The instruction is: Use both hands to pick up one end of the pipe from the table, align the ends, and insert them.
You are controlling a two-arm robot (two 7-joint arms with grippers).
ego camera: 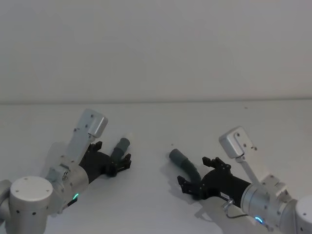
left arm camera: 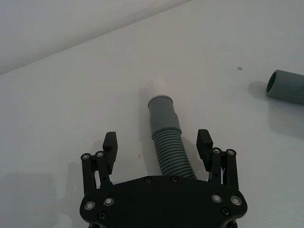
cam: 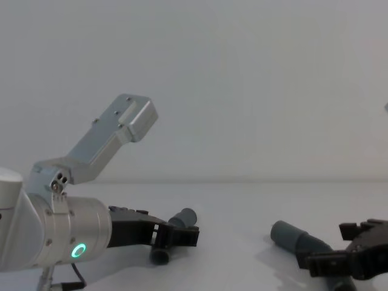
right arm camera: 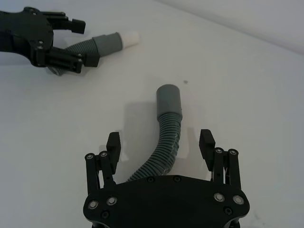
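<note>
Pipe comes in two pieces, and both lie flat on the white surface (ego camera: 253, 122). A tiny dark speck (right arm camera: 185, 81) on the surface sits between them. The left piece (left arm camera: 171, 152) is to the robot's left of the speck. Its grey cuff (left arm camera: 163, 111) and white tip (left arm camera: 158, 88) point away from the robot. The left tool (left arm camera: 157, 138) is wide open around the ribbed part of this piece, one finger on each side with a gap on both sides, so it holds nothing. The right piece (right arm camera: 164, 152) is to the robot's right of the speck and nearer the robot. Its grey end (right arm camera: 169, 99) is the part nearest the speck. The right tool (right arm camera: 159, 139) is wide open around the ribs too, not touching, holding nothing
</note>
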